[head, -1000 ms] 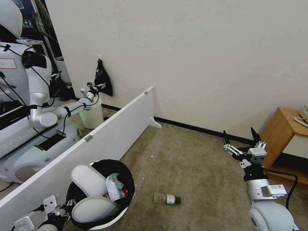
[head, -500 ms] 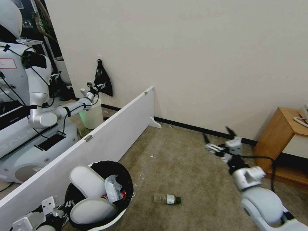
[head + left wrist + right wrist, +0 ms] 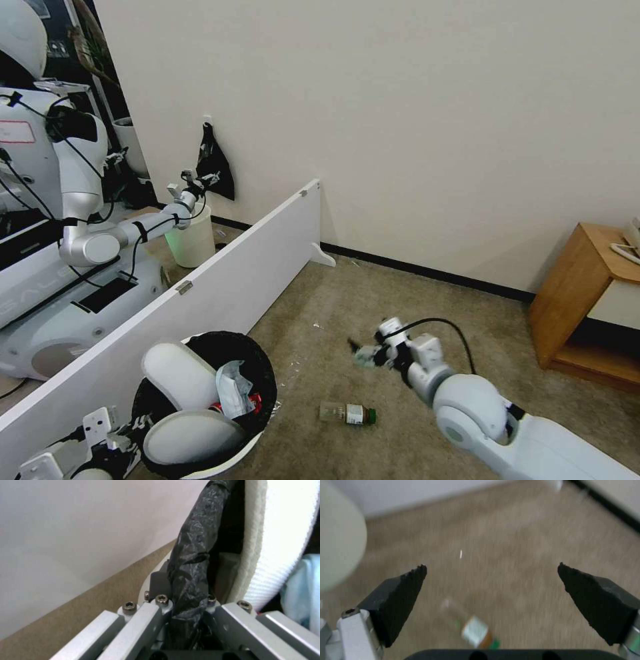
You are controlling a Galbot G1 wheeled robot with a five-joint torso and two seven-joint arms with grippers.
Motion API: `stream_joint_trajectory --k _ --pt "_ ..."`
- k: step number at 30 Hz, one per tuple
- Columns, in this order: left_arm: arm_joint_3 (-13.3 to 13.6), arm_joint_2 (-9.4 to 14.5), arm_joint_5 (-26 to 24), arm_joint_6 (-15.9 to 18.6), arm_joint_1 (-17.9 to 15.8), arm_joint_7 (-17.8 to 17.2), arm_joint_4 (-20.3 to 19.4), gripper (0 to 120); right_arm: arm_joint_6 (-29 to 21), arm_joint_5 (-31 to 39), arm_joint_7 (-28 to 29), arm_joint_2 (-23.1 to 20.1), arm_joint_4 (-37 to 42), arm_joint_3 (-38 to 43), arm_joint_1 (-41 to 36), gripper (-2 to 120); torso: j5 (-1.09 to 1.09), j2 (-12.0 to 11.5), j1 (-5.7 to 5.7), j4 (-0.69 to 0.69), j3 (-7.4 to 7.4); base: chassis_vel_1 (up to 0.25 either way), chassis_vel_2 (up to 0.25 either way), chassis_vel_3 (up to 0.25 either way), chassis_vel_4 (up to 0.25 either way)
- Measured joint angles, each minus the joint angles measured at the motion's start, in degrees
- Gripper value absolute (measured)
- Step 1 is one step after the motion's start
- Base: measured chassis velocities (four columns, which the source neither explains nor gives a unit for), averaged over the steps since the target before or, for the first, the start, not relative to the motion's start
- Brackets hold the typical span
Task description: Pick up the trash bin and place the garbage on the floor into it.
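Right fingers (image 3: 403,600) spread wide above the bottle (image 3: 473,632); left fingers (image 3: 160,605) pinching the trash bin (image 3: 191,562) rim.

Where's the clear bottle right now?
In the head view the clear bottle lies on its side on the carpet, right of the trash bin, just below the open right gripper.

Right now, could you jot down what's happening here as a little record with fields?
left gripper: clamped on the trash bin rim, at the lower left
right gripper: open, above the carpet, near the bottle
in the bin: two white slippers, crumpled litter
on the floor: clear bottle, lying on its side, untouched
beside the bin: white board
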Motion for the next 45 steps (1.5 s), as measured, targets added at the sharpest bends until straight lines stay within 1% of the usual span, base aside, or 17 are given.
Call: stream_joint_trajectory --k 2,3,5,6,7,9,10,11,12,13,15,21,24,34,39,41,45 --pt "0.2 0.0 0.2 0.0 -0.1 0.1 0.6 1 -2.7 0.5 -2.2 0.0 -2.2 -2.2 1.2 100 0.01 0.0 0.0 0.02 0.0 0.0 0.0 0.0 0.0" --pt "0.2 0.0 0.2 0.0 -0.1 0.1 0.6 1 -2.7 0.5 -2.2 0.0 -2.2 -2.2 1.2 100 0.01 0.0 0.0 0.02 0.0 0.0 0.0 0.0 0.0" --pt "0.3 0.0 0.2 0.0 -0.2 0.2 0.8 1 -5.3 0.0 -5.9 0.0 -4.1 -3.1 2.0 100 0.02 0.0 0.0 0.02 0.0 0.0 0.0 0.0 0.0" --pt "0.3 0.0 0.2 0.0 -0.2 0.2 0.8 1 -5.3 0.0 -5.9 0.0 -4.1 -3.1 2.0 100 0.02 0.0 0.0 0.02 0.0 0.0 0.0 0.0 0.0" --pt "0.3 -0.1 0.2 0.0 -0.3 0.2 0.9 1 -6.7 -1.0 -9.7 0.2 -5.6 -3.6 2.6 100 0.01 0.0 0.0 0.01 0.0 0.0 0.0 0.0 0.0" --pt "0.3 -0.1 0.2 0.0 -0.4 0.2 1.0 1 -7.1 -1.7 -11.5 0.4 -6.3 -3.8 2.9 100 0.02 0.0 0.0 0.02 0.0 0.0 0.0 0.0 0.0" --pt "0.3 -0.1 0.2 0.0 -0.4 0.2 1.0 1 -7.2 -3.1 -13.9 0.6 -7.2 -4.0 3.1 100 0.02 0.0 0.0 0.02 0.0 0.0 0.0 0.0 0.0" --pt "0.3 -0.1 0.2 0.0 -0.4 0.2 1.0 1 -7.2 -3.1 -13.9 0.6 -7.2 -4.0 3.1 100 0.02 0.0 0.0 0.02 0.0 0.0 0.0 0.0 0.0" --pt "0.3 -0.1 0.2 0.0 -0.4 0.2 1.1 1 -7.3 -4.9 -16.3 1.0 -8.4 -4.2 3.4 100 0.01 0.0 0.0 0.02 0.0 0.0 0.0 0.0 0.0" --pt "0.3 -0.1 0.2 0.0 -0.4 0.2 1.1 1 -7.3 -4.9 -16.3 1.0 -8.4 -4.2 3.4 100 0.01 0.0 0.0 0.02 0.0 0.0 0.0 0.0 0.0" --pt "0.3 -0.1 0.3 0.0 -0.5 0.2 1.4 1 -7.3 -7.5 -19.2 2.1 -11.7 -5.2 4.2 100 0.01 0.0 0.0 0.03 0.0 0.0 0.0 0.0 0.0" --pt "0.2 0.0 0.3 0.0 -0.6 0.2 1.5 1 -6.3 -9.2 -20.5 3.2 -15.0 -6.2 4.8 100 0.02 0.0 0.0 0.02 0.0 0.0 0.0 0.0 0.0" --pt "0.1 0.0 0.3 0.0 -0.6 0.2 1.8 1 -3.8 -11.2 -21.2 4.8 -18.6 -7.7 6.1 100 0.02 0.0 0.0 0.03 0.0 0.0 0.0 0.0 0.0" --pt "0.1 -0.4 0.4 0.0 -1.1 0.3 2.6 1 -0.5 -13.7 -20.9 7.2 -24.9 -11.0 7.7 100 0.02 0.0 0.0 0.02 0.0 0.0 0.0 0.0 0.0" --pt "0.4 -0.5 1.2 0.0 -1.3 0.7 3.0 1 2.4 -14.5 -20.4 8.6 -28.9 -12.8 8.8 100 0.01 0.0 0.0 0.02 0.0 0.0 0.0 0.0 0.0" --pt "0.5 -0.6 1.5 0.0 -1.3 0.8 3.1 1 4.7 -15.1 -19.8 9.6 -31.4 -13.5 9.0 100 0.01 0.0 0.0 0.02 0.0 0.0 0.0 0.0 0.0" --pt "0.5 -0.6 1.6 0.0 -1.4 0.9 3.2 1 6.4 -15.5 -19.0 10.7 -33.8 -14.0 9.0 100 0.01 0.0 0.0 0.02 0.0 0.0 0.0 0.0 0.0"
